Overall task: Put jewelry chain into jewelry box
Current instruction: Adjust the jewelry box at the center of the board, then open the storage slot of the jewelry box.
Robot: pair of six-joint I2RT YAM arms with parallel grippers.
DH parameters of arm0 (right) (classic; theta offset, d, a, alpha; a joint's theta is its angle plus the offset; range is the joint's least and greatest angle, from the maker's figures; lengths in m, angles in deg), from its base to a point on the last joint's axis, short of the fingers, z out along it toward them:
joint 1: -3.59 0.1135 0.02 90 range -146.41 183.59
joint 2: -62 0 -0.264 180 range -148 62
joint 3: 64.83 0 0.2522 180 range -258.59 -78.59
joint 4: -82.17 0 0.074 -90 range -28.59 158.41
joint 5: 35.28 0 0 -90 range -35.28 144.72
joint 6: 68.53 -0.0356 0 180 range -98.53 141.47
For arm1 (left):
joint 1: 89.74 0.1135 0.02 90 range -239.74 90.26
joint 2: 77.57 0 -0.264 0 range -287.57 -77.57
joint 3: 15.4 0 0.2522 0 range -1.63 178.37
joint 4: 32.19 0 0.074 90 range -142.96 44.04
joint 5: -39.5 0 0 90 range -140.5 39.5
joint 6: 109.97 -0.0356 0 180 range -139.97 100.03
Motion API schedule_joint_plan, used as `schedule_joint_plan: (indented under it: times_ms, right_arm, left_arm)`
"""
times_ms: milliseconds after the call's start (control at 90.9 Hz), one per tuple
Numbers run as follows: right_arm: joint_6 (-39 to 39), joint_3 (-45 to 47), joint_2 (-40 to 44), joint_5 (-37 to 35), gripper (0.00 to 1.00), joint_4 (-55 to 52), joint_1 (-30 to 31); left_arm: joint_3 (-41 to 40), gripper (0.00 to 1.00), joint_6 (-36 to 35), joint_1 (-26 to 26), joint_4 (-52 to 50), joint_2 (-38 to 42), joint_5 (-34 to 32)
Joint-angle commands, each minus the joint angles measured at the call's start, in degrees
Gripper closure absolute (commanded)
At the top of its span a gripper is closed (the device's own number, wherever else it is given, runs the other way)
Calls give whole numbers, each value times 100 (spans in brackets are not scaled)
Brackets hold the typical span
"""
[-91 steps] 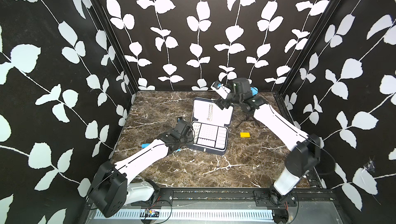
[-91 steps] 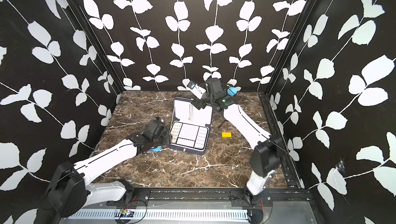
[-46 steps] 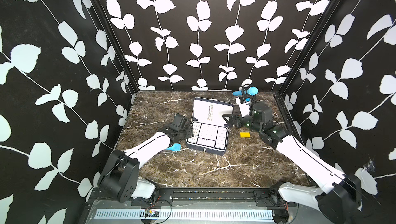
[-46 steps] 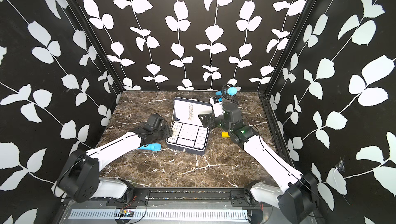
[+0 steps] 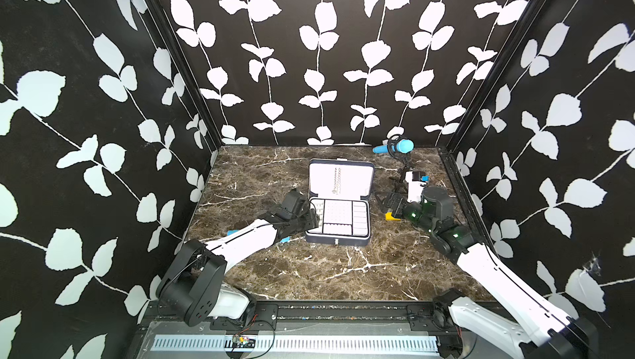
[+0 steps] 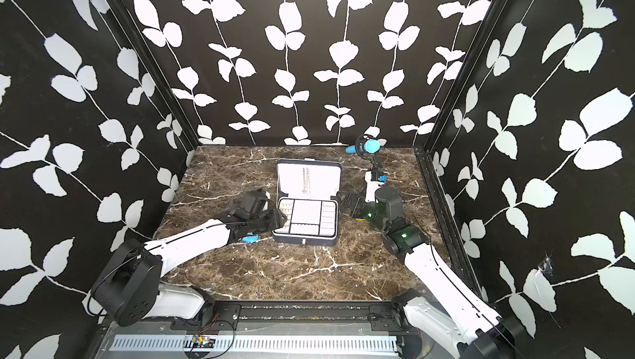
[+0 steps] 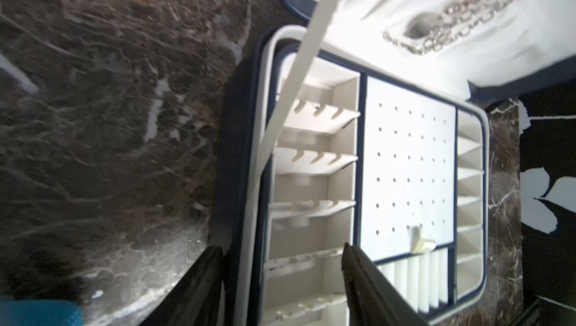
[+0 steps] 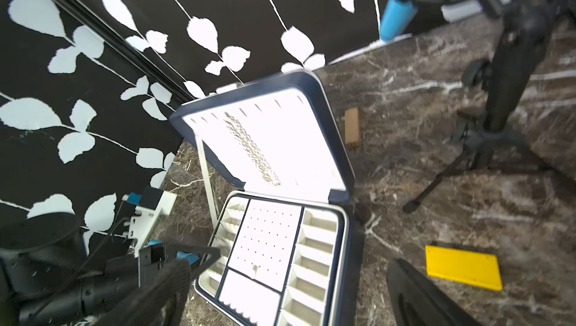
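Claws stand apart on both arms: the left claw (image 7: 280,248) straddles the side wall of the jewelry box (image 5: 340,237) nearest its own arm, one finger outside and one over the tray (image 5: 338,216), clamped on nothing that I can make out. The right claw (image 5: 386,204) gapes empty, clear of the box and just beside the yellow block (image 8: 464,266). On the marbled counter (image 5: 309,271) the box sits open with its clasp toward the robot and its lid (image 5: 360,175) tilted back. The jewelry chain (image 5: 336,179) lies doubled on the lid's white lining. Its long axis runs from the lid's far edge down toward the hinge, with the round end piece (image 7: 419,26) at the hinge end. The placing step looks done — what is left, I judge, is lifting the left claw straight up off the wall without jogging the box.
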Motion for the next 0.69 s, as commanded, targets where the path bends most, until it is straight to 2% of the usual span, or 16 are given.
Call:
schedule_joint_plan:
  times_ms: [0,165,319,385,462,572,682]
  right_arm:
    - [-403,127,5,-74,1,667,-3]
    - [-809,-124,-63,-263,8,387,31]
    - [-2206,-544,-441,-1160,19,-77,309]
    - [-3102,-651,-734,-1515,23,-110,398]
    - [-3928,-751,-1203,-1558,28,256,473]
    - [-4598,-1077,-1906,-1651,32,578,665]
    - [-5118,-1225,-2497,-1641,34,916,747]
  left_arm:
    - [-57,37,-25,-226,-47,273,43]
    - [162,37,-342,-231,-1134,986,-747]
    - [770,38,-714,-232,-1972,1632,-1795]
    - [1017,39,-729,-271,-1873,1678,-2133]
    - [1263,40,-715,-388,-1474,1548,-2462]
    - [1663,40,-821,-929,-898,1068,-2905]
    - [1930,41,-809,-1151,-550,579,-3144]
